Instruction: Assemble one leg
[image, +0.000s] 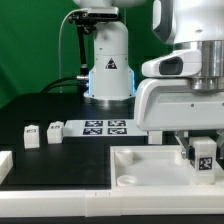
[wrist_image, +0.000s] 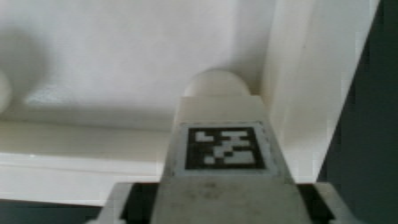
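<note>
My gripper (image: 203, 162) is shut on a leg (image: 204, 152), a small white block with a black-and-white tag on its face. It holds the leg upright over the exterior view's right end of the big white panel (image: 150, 165). In the wrist view the leg (wrist_image: 222, 130) runs out from between my fingers (wrist_image: 134, 205), its rounded tip close to the panel's (wrist_image: 107, 80) raised side rim. I cannot tell whether the tip touches the panel. Two more legs (image: 30, 136) (image: 56, 130) stand on the dark table at the exterior view's left.
The marker board (image: 105, 126) lies behind the panel, in front of the arm's base (image: 110, 75). A white part (image: 5, 166) sits at the exterior view's left edge. A round socket (image: 128, 180) shows in the panel's near corner.
</note>
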